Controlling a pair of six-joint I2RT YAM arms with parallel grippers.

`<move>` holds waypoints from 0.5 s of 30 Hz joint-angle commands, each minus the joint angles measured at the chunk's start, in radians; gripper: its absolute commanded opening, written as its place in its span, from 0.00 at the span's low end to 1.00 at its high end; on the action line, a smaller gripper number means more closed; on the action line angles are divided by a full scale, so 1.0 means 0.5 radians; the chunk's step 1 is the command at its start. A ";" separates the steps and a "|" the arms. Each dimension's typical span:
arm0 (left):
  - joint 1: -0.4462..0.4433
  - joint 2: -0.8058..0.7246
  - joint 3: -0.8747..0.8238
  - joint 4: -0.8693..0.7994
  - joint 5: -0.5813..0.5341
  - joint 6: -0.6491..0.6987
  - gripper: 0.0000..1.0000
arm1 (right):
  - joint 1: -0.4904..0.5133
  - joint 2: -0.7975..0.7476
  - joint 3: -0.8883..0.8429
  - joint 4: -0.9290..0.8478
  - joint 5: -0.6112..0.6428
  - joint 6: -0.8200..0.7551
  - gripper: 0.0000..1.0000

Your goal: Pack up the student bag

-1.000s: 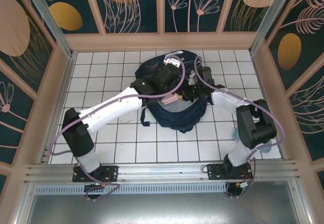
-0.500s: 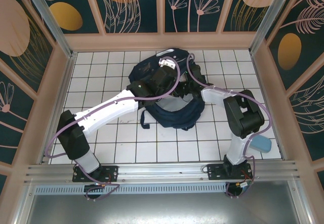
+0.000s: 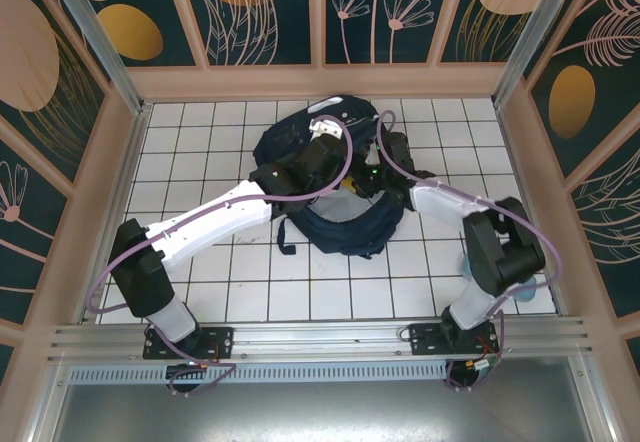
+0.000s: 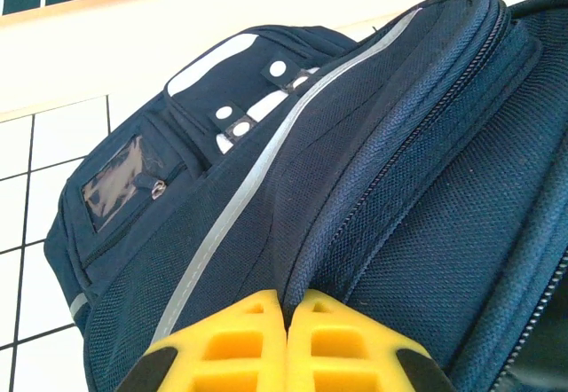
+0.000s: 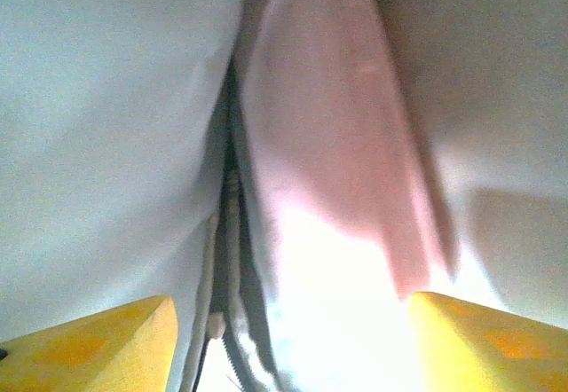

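Top external, one student bag [image 3: 345, 232], left tool [image 4: 286, 308] pinching it, right tool [image 5: 293, 321] spread

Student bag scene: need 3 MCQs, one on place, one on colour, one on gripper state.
1. Where does the student bag lie?
A. On the white tiled table
B. Hung on the back wall
C. On the near metal rail

2. What colour are the left gripper fingers?
A. Black
B. Yellow
C. Red

3. What state is the right gripper in?
A. Shut on a book
B. Shut on nothing
C. Open

Answers:
1 A: the top view shows it flat on the tiles.
2 B: both fingers show yellow in the left wrist view, pinched shut on a fold of bag fabric.
3 C: its fingers sit far apart in the right wrist view.
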 commanded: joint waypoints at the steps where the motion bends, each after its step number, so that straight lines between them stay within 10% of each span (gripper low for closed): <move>1: 0.005 -0.124 0.032 0.206 -0.138 -0.076 0.00 | 0.014 -0.185 -0.108 -0.218 0.090 -0.098 0.69; 15: 0.199 -0.236 -0.319 0.205 -0.114 -0.236 0.00 | -0.103 -0.840 -0.393 -0.811 0.740 -0.307 0.66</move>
